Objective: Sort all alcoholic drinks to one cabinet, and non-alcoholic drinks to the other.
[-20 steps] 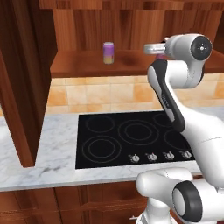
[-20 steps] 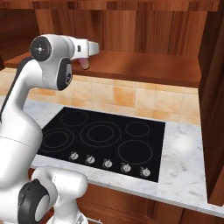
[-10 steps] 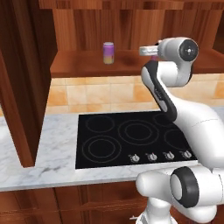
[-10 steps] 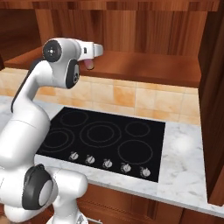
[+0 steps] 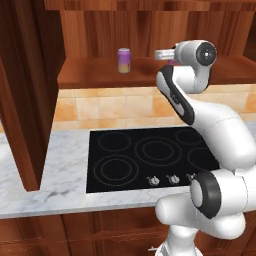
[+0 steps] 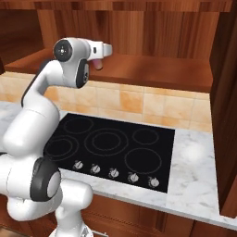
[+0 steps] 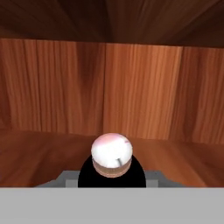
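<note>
My gripper [image 7: 112, 177] is shut on the slim pink bottle [image 7: 111, 152], seen end-on with its pale white-and-pink cap nearest the camera. The hand reaches level into the open reddish-brown cabinet [image 7: 144, 100], just above its shelf [image 6: 152, 70]. From the base views, the pink bottle [image 6: 97, 64] peeks out under the white hand, and my gripper [image 5: 170, 61] sticks out past the wrist. The short purple can [image 5: 123, 60] stands upright on the same shelf [image 5: 90, 75], to the left of the hand. The beer bottle and the dark grey bottle are out of view.
A black cooktop [image 5: 150, 157] with a row of knobs lies in the marble counter [image 6: 194, 180] below the cabinet. Open cabinet doors [image 5: 25, 85] hang on the left and on the right [image 6: 224, 106]. Tan tiles [image 6: 139, 102] line the wall under the shelf.
The arm has swung a little further toward the cabinet with the pink bottle in its grip. The purple can has not moved.
</note>
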Controlling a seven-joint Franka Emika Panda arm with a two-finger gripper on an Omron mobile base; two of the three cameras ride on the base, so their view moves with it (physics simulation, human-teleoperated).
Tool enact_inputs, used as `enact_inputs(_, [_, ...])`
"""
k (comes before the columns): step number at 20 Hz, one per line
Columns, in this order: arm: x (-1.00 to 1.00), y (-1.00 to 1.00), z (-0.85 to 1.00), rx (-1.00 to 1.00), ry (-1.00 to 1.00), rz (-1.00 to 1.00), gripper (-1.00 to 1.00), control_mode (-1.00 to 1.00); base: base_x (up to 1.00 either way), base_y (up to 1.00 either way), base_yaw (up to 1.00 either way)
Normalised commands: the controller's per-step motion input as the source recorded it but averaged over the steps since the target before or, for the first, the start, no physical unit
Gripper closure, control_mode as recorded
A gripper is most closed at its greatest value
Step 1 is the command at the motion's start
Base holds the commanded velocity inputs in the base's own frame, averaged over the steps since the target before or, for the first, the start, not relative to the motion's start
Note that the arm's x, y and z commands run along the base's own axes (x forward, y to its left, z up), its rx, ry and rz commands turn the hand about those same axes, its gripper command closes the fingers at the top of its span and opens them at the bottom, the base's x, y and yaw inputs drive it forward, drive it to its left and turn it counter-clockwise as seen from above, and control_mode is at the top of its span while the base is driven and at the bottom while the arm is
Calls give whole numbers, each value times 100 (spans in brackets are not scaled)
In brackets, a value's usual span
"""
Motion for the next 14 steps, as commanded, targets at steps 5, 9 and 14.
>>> enact_inputs(5, [25,0,-9,0,2,0,100,-100,0,0,0])
enact_inputs(9, [30,0,-14,0,4,0,-100,-100,0,0,0])
enact_inputs(14, [42,0,-17,0,6,0,-100,-100,0,0,0])
